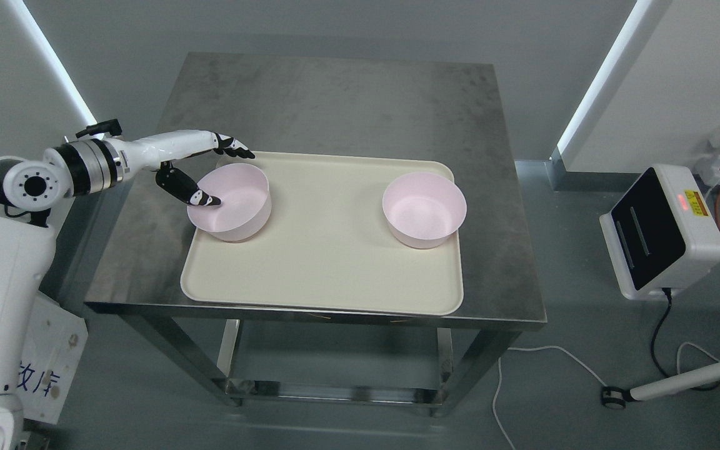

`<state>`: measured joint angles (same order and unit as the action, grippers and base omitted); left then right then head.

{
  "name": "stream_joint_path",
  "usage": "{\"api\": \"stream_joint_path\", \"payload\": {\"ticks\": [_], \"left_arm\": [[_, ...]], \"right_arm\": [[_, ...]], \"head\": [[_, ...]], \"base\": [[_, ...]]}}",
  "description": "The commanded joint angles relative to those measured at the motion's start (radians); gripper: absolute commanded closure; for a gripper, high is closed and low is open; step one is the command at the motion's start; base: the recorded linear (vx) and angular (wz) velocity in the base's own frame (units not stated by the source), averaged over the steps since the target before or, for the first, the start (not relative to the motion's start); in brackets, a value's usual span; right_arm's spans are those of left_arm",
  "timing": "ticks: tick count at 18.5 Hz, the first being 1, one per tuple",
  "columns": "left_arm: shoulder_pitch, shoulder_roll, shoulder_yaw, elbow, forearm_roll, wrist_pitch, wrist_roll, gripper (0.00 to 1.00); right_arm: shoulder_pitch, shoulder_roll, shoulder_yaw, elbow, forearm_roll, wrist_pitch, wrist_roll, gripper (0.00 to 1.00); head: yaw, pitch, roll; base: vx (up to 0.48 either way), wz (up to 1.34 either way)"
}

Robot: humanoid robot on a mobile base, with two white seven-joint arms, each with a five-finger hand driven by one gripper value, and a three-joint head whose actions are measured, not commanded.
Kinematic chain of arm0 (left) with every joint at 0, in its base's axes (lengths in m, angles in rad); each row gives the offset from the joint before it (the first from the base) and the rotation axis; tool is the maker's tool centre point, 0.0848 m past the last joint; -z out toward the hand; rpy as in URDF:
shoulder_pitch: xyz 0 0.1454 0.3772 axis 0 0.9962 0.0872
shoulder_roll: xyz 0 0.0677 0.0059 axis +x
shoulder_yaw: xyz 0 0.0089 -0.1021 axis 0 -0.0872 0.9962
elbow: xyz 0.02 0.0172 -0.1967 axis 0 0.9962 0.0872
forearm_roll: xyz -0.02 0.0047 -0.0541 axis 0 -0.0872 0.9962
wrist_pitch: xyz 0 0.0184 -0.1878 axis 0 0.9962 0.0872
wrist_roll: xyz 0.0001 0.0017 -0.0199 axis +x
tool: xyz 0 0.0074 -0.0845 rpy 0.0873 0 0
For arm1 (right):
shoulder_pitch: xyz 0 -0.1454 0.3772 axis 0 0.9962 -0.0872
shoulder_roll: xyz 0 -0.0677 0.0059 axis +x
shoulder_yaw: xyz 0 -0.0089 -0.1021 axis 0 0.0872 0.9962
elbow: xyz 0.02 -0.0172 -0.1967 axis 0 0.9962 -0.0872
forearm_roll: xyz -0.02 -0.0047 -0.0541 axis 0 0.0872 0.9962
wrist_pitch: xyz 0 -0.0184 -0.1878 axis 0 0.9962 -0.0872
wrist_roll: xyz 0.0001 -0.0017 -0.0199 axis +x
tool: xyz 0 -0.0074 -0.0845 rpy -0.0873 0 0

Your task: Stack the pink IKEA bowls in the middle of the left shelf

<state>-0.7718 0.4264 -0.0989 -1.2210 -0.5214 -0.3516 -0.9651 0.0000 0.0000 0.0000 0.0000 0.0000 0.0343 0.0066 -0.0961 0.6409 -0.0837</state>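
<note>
Head view: left hand (200, 172) open, thumb inside left pink bowl (230, 201), fingers w/ tips past far rim.

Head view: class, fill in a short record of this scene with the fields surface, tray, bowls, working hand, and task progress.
surface: steel table
tray: cream tray lying flat on the table
bowls: two pink bowls on the tray, left bowl and right bowl, apart, both upright
working hand: left hand at the left bowl's rim, thumb inside, fingers beyond the far rim
task progress: bowls not yet stacked
</note>
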Motion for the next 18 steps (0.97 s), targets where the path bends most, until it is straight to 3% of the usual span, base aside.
{"api": "stream_joint_path", "payload": {"ticks": [1,6,11,14,18], "left_arm": [[-0.015,-0.012,-0.022,0.017,-0.062,0.017,-0.001,0.42],[-0.041,-0.112,-0.01,0.017,-0.054,0.01,-0.011,0.69],[-0.038,-0.136,-0.004,0.018,-0.048,0.0,-0.012,0.94],[-0.04,-0.14,0.004,0.021,-0.046,-0.024,-0.012,0.99],[-0.086,-0.175,0.013,0.018,-0.017,-0.02,-0.014,1.0]], "right_arm": [[0.029,-0.017,-0.011,-0.034,0.0,-0.001,-0.001,0.0],[0.029,-0.017,-0.011,-0.034,0.0,-0.001,-0.001,0.0],[0.029,-0.017,-0.011,-0.034,0.0,0.001,-0.001,0.0],[0.029,-0.017,-0.011,-0.034,0.0,0.001,-0.001,0.0],[0.029,-0.017,-0.011,-0.034,0.0,0.001,-0.001,0.0]], "head": [[0.0,0.0,0.0],[0.0,0.0,0.0],[0.0,0.0,0.0],[0.0,0.0,0.0],[0.0,0.0,0.0]], "base": [[0.0,0.0],[0.0,0.0],[0.0,0.0],[0.0,0.0],[0.0,0.0]]}}
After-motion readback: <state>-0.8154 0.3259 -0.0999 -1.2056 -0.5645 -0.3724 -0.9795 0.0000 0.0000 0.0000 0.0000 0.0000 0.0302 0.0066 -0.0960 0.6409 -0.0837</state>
